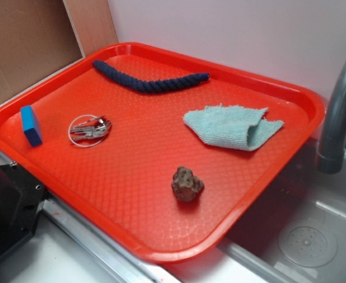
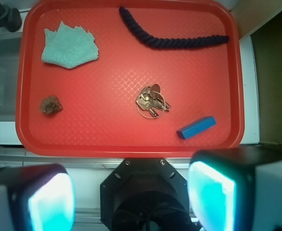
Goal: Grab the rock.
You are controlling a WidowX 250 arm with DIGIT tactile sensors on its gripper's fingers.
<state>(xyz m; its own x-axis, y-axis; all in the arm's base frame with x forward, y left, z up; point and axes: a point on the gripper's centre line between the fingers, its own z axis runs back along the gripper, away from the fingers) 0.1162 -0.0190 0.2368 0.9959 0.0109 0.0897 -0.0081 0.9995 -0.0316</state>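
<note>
The red tray [image 1: 279, 177] serves as the landmark: it lies partly over a steel sink [image 1: 314, 236], with a grey faucet [image 1: 338, 112] rising just beyond its right edge in the exterior view. The rock [image 1: 187, 183], lumpy and brown-grey, sits on the tray's textured floor near the front edge, alone, touching nothing else. In the wrist view the same rock [image 2: 51, 105] shows toward the tray's left side, below the cloth.

A pale green cloth [image 1: 231, 127], crumpled and folded over on itself, lies on the tray behind the rock, well apart from it. A dark blue rope [image 1: 149, 79] stretches in a gentle curve along the tray's far rim. A bunch of keys [image 1: 90, 128] on a ring rests in the tray's left part, and a blue block [image 1: 31, 125] stands on its edge just beside the tray's left wall, near the keys but not touching them.

The gripper [image 2: 131, 202] is seen only in the wrist view, held high above and outside the tray's near edge. Its two fingers [image 2: 49, 202] are spread wide apart with nothing between them, their inner faces glowing teal. The rock lies well away from them, free on the tray
</note>
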